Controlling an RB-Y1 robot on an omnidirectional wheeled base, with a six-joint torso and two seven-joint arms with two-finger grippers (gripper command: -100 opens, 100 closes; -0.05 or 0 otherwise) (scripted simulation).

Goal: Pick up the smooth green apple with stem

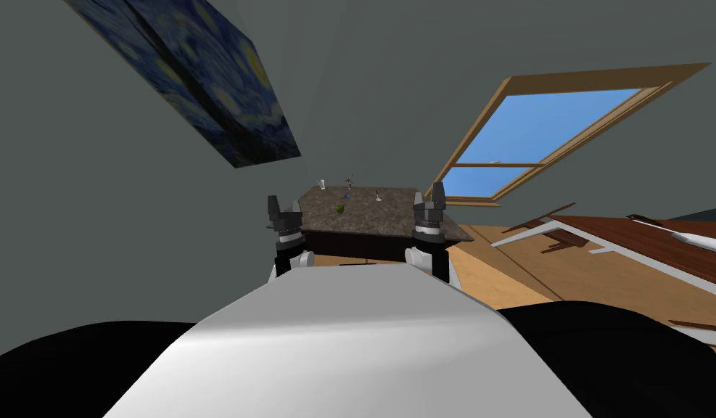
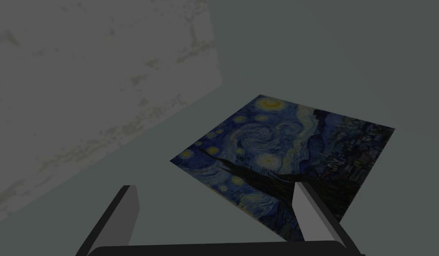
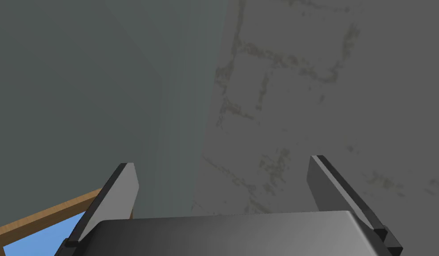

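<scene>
On the table (image 1: 378, 221) ahead, apple (image 1: 340, 209) sits left of centre, cup (image 1: 321, 184) behind it at the far left corner; left gripper (image 1: 284, 205) and right gripper (image 1: 429, 196) stand before the near edge, well apart

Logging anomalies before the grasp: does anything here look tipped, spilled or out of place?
Nothing stands out. The green apple sits on the speckled table, apart from the glass; left hand and right hand are open, empty.
</scene>
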